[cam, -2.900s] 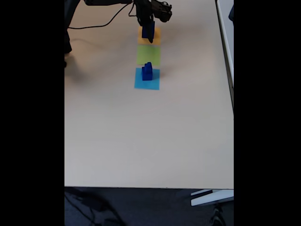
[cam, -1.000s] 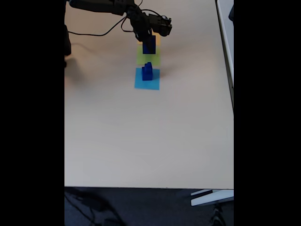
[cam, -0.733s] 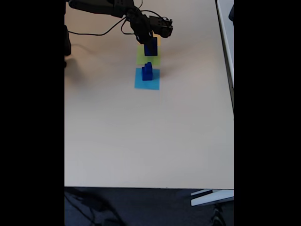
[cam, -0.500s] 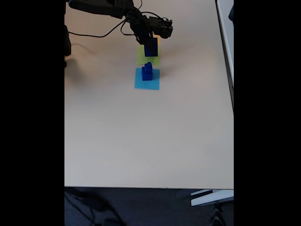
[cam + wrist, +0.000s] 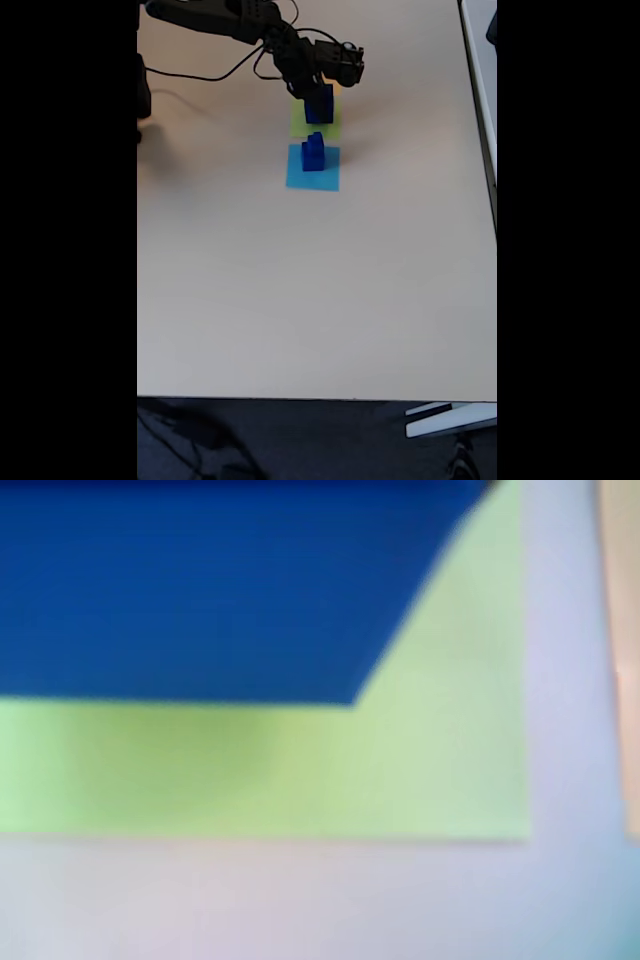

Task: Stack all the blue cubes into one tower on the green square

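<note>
Since the earliest frame the large blue cube (image 5: 319, 104) has been travelling from above the orange square (image 5: 334, 88) toward the camera, and it is now sitting low over the green square (image 5: 315, 122), covering that square's far part in the fixed view. The wrist view is showing the same cube (image 5: 220, 590) as a broad dark blue block across the top of the picture, with the green square (image 5: 300, 770) spreading out beneath it and past its near edge and right corner; that view is blurred, so I cannot tell whether the cube is already touching the paper or hanging just above it.

The gripper (image 5: 318, 92) is reaching down onto the cube from above and appears to be clamping it, though its fingertips are too small and dark in the fixed view to make out clearly. The black arm (image 5: 225, 15) is stretching in from the upper left of the fixed view, with a black cable (image 5: 210, 72) looping across the table (image 5: 320, 290) below it.

Just nearer the camera, the medium blue cube (image 5: 313, 159) is standing on the light-blue square (image 5: 313, 172), and the small blue cube (image 5: 315, 139) is resting on top of it. The three paper squares are lying in one line, orange farthest, green in the middle, light-blue nearest.
</note>
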Controlling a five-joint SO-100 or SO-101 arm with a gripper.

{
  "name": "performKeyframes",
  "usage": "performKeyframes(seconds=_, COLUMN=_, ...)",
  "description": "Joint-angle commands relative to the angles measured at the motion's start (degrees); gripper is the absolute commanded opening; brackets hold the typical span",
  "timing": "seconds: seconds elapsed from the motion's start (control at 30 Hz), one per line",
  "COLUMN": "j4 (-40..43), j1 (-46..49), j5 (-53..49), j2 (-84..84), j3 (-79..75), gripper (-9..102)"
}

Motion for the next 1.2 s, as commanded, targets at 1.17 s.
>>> performKeyframes(seconds=1.17, j4=-6.59, j1=-1.41, j5=4.48, j2=4.22, j3=2.72, gripper=26)
